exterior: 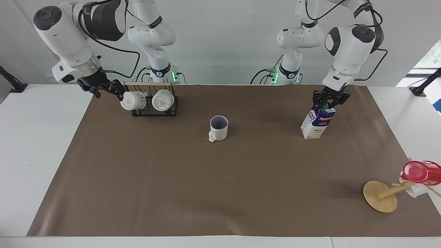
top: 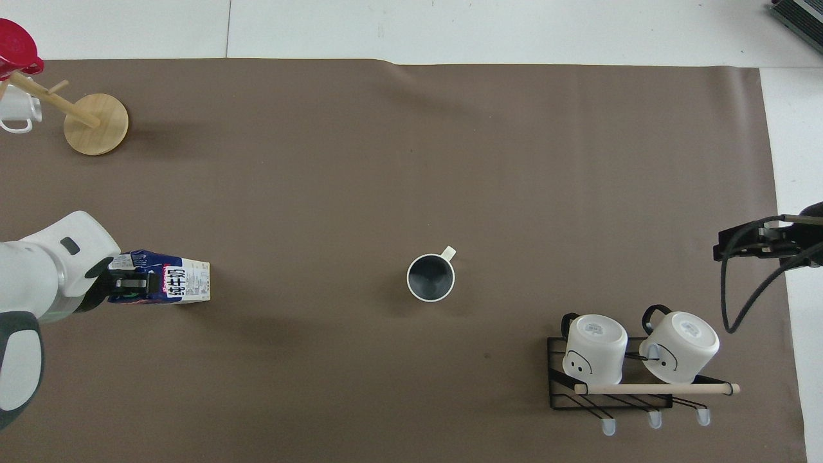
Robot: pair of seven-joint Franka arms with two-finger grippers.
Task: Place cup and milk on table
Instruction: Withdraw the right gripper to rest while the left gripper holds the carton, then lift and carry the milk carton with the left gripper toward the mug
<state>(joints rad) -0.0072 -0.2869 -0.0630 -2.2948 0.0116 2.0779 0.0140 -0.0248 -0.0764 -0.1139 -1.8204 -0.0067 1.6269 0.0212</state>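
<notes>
The cup (exterior: pixel 218 128) (top: pixel 431 278) stands upright on the brown paper of the table (exterior: pixel 220 193), near the middle, with its handle pointing away from the robots. The milk (exterior: pixel 316 124) (top: pixel 177 281) stands on the paper toward the left arm's end. My left gripper (exterior: pixel 325 104) (top: pixel 132 283) comes down from above and is shut on the carton's top at the green cap. My right gripper (exterior: pixel 115 90) (top: pixel 723 244) hangs open and empty over the paper's edge at the right arm's end, beside the mug rack.
A black wire rack (exterior: pixel 155 109) (top: pixel 611 395) holding two white mugs stands near the right arm's base. An upright wooden mug tree stands at the corner far from the robots, with a red cup (exterior: pixel 418 171) and a white mug (top: pixel 14 110).
</notes>
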